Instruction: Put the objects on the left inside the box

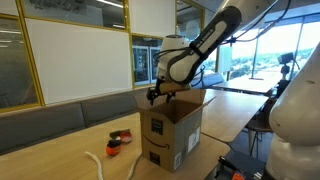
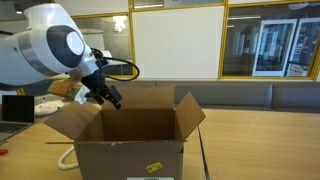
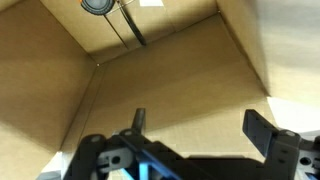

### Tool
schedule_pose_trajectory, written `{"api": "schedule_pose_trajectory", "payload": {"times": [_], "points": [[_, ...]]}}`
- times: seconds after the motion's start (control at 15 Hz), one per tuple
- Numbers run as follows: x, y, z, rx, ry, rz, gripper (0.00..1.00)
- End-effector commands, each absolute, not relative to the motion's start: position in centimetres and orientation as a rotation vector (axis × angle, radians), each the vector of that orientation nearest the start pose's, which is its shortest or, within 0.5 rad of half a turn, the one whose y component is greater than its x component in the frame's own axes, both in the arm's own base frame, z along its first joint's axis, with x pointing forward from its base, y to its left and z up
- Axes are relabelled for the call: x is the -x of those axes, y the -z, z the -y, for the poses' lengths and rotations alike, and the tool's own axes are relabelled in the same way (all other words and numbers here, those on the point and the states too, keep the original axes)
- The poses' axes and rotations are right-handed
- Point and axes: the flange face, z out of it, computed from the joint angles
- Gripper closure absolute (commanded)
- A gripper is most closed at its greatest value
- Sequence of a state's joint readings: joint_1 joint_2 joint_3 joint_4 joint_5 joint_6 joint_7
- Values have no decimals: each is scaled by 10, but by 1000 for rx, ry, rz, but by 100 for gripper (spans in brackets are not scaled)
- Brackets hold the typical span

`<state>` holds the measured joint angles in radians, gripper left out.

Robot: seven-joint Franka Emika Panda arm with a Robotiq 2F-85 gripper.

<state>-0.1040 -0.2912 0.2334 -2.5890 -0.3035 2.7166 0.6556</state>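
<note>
An open cardboard box stands on the wooden table; it also shows in an exterior view and fills the wrist view. My gripper hovers over the box's open top, near its rim. In the wrist view its fingers are spread apart with nothing between them. A small red and dark object and a white rope lie on the table beside the box. A dark round item with a thin black cord lies at the far end of the box floor.
The box flaps stand out around the opening. A padded bench runs along the wall behind the table. The white rope also shows beside the box. A laptop sits at the table's left side.
</note>
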Motion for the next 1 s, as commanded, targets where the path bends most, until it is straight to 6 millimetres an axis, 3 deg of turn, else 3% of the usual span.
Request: {"api": "schedule_pose_trajectory", "payload": {"times": [0.0, 0.33, 0.53, 0.93], "points": [[-424, -426, -115, 3092, 876, -323, 0], [-395, -431, -191, 3043, 891, -99, 0], [-383, -415, -229, 3021, 824, 18, 0], [-374, -363, -259, 3001, 612, 171, 0]]}}
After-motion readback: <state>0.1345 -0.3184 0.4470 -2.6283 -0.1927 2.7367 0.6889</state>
